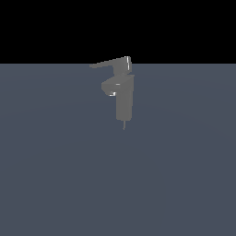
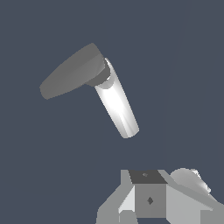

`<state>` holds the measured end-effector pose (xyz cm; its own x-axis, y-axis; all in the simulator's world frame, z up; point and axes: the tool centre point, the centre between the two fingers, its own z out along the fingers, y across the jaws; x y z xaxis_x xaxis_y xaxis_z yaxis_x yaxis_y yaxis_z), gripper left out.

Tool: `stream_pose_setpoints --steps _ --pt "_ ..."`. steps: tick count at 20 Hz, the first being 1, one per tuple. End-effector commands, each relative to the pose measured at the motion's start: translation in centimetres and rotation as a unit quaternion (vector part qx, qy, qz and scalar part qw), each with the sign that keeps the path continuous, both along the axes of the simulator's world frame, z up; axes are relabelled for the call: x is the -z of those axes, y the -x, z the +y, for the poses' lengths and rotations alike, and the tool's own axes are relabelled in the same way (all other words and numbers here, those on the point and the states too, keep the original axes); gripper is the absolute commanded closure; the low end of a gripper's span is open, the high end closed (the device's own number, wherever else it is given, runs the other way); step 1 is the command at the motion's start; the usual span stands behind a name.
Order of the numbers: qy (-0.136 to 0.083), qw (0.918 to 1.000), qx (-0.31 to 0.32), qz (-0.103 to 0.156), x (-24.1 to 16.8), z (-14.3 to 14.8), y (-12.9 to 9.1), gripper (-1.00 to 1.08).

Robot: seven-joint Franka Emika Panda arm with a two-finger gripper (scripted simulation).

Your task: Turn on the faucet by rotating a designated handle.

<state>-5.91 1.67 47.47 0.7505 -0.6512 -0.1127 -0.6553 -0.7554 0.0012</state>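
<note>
Faucet (image 1: 124, 99): upright on the counter (image 1: 55, 175), well short of its far edge.
Handle (image 1: 108, 63): juts sideways from the top cap.
Pincer (image 2: 148, 199): only partly visible; opening cannot be told.

Faucet (image 1: 124, 94) matte grey; handle (image 1: 108, 63) grey; floor (image 1: 55, 175) slate blue.

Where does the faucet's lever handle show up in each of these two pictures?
Exterior view: the handle juts toward the exterior view's left from the top of the faucet.
Wrist view: the handle is the dark flat paddle.
Shared landmark: the faucet spout, bright in the wrist view.
</note>
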Motion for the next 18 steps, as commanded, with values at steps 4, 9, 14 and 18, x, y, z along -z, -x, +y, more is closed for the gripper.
stream_pose_setpoints --steps 4,9,14,18 --pt "0.003 0.9974 0.071 0.012 1.2 0.4 -3.4 1.08" --pt "0.007 0.9907 0.134 0.023 2.7 0.8 -6.5 1.08" --pt "0.014 0.98 0.196 0.034 4.5 1.3 -9.3 1.08" --pt "0.02 0.9686 0.244 0.042 6.2 1.7 -11.5 1.08"
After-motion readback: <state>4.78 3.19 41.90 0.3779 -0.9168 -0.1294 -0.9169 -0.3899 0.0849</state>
